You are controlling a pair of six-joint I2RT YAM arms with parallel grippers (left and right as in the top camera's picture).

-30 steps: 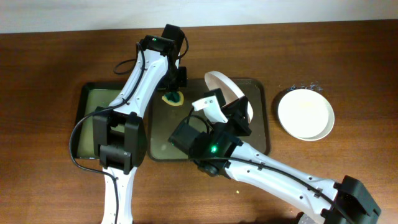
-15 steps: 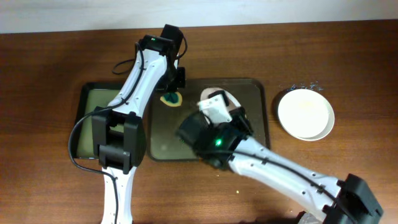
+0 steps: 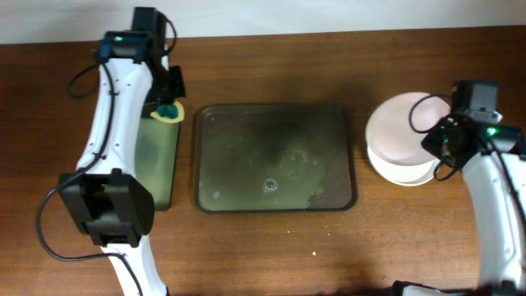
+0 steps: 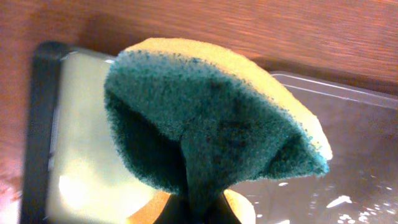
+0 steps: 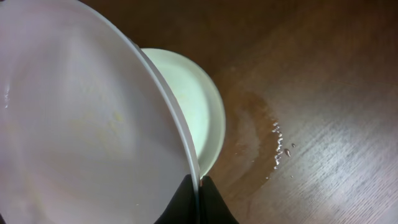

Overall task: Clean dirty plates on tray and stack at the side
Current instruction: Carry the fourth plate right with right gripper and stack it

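Left gripper (image 3: pixel 170 94) clamping green-yellow sponge (image 4: pixel 211 118) above small tray (image 3: pixel 156 168) corner. Right gripper (image 5: pixel 198 198) pinching white plate (image 5: pixel 81 124) rim, holding it tilted over lower plate (image 5: pixel 200 106). Olive tray (image 3: pixel 246 123) lying wet between.

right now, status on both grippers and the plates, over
Left gripper shut on sponge, above small tray edge. Right gripper shut on plate rim, tilted above stacked plate. Big tray wet, no plates. Nothing blocking the stack.

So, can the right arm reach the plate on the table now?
Probably yes: the right gripper holds a second plate just above the resting plate, nothing between, and the left gripper is far off with the sponge.
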